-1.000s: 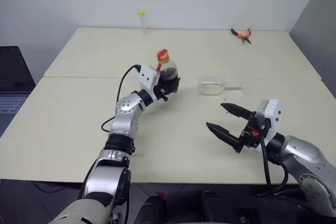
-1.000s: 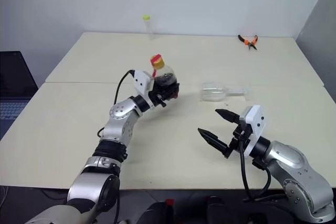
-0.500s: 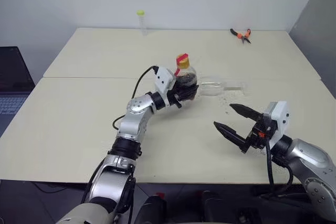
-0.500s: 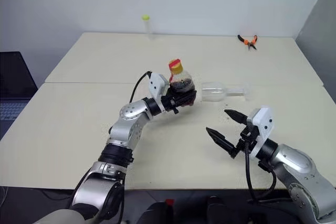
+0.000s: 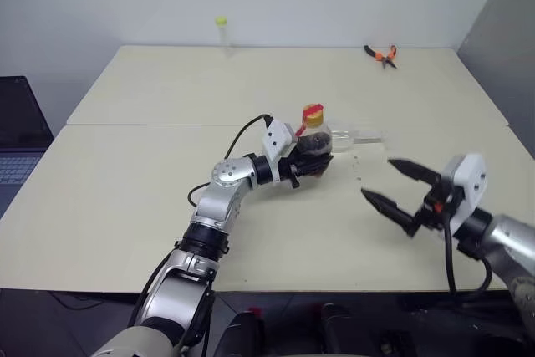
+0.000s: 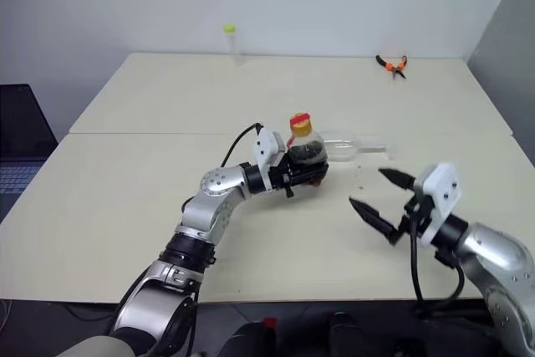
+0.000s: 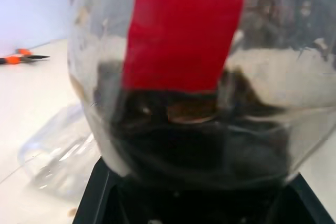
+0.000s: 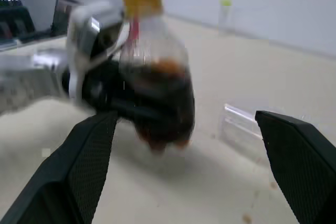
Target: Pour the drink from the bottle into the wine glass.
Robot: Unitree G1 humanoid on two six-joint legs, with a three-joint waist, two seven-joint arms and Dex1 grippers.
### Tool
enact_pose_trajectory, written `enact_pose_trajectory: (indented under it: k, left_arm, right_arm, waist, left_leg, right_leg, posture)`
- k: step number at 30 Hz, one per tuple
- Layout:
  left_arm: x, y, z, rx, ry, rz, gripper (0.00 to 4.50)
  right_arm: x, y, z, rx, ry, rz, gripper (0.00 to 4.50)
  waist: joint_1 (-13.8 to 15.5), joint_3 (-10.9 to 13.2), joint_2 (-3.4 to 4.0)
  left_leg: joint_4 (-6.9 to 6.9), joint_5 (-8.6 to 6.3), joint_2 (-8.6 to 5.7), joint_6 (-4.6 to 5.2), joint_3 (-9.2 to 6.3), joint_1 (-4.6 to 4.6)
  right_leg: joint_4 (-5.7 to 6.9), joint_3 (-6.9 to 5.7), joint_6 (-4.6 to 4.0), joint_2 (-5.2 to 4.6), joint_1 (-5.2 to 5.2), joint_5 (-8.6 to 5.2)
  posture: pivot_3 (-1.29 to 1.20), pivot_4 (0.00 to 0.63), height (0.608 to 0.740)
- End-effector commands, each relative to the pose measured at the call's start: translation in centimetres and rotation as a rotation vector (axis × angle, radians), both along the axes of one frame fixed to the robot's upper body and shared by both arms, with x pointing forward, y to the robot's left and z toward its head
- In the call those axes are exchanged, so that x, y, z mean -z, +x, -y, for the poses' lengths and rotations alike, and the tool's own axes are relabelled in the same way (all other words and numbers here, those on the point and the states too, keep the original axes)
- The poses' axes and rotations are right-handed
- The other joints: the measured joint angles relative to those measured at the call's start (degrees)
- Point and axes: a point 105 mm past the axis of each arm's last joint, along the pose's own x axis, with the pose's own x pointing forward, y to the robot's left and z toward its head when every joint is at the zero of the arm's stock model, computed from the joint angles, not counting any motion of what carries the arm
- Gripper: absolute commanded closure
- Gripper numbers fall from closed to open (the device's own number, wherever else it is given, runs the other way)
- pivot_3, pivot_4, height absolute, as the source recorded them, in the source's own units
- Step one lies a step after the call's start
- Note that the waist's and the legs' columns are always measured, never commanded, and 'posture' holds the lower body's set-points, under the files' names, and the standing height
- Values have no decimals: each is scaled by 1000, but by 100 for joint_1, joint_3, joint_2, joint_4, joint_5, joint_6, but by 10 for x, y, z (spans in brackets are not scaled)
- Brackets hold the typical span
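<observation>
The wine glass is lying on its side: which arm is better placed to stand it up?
Probably the right. Its claw is open and empty, near the clear stemmed wine glass lying on the beige table. The left claw is shut on the small clear capped bottle of dark drink.

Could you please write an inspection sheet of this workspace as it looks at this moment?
Surface: two beige tables joined edge to edge; small crumbs near the glass.
Job's things: small clear plastic bottle with red label and yellow cap, upright, capped, dark brown drink inside; clear stemmed wine glass lying on its side behind it.
Clutter: orange-handled pliers; thin clear tube with yellow-green top, both at the far edge.
Grippers: left gripper holds the bottle; right gripper jaws wide open, empty.
Cables: black cable on the left arm.
Surroundings: white wall; laptop at left.
</observation>
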Motion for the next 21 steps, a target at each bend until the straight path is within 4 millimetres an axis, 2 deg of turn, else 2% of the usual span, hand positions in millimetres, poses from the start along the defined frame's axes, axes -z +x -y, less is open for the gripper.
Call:
enact_pose_trajectory:
  k: [1, 5, 12, 21]
  left_arm:
    - [-14, -3, 2, 24, -17, 54, 2789]
    - [-7, -7, 6, 61, 21, 51, 2790]
    - [0, -12, 11, 98, 56, 52, 2811]
    - [5, -12, 11, 116, 102, 59, 2822]
  right_arm:
    - [-15, -3, -13, -20, 21, 1, 0]
    - [-22, 1, -26, -63, -17, -16, 0]
    - [-23, 6, -35, -75, -99, -22, 0]
    - [-23, 13, -36, -32, -94, -41, 0]
  waist:
    - [25, 0, -1]
    - [32, 0, -1]
    - [38, 1, 0]
    - [32, 1, 0]
  left_leg:
    - [-2, 0, 0, 0, -4, -2]
    - [4, 0, -8, -1, 3, -11]
    - [4, 0, -8, 1, 0, -13]
    - [3, 0, -4, 2, -3, -12]
  right_leg:
    - [-3, -3, 0, 0, 0, 0]
    - [-10, 1, 1, -10, -1, 0]
    - [-11, -3, 1, -10, -1, 0]
    - [-7, -5, 1, -7, -2, 0]
  posture:
    - [0, 150, 740]
    - [0, 150, 740]
    - [0, 150, 740]
    - [0, 150, 740]
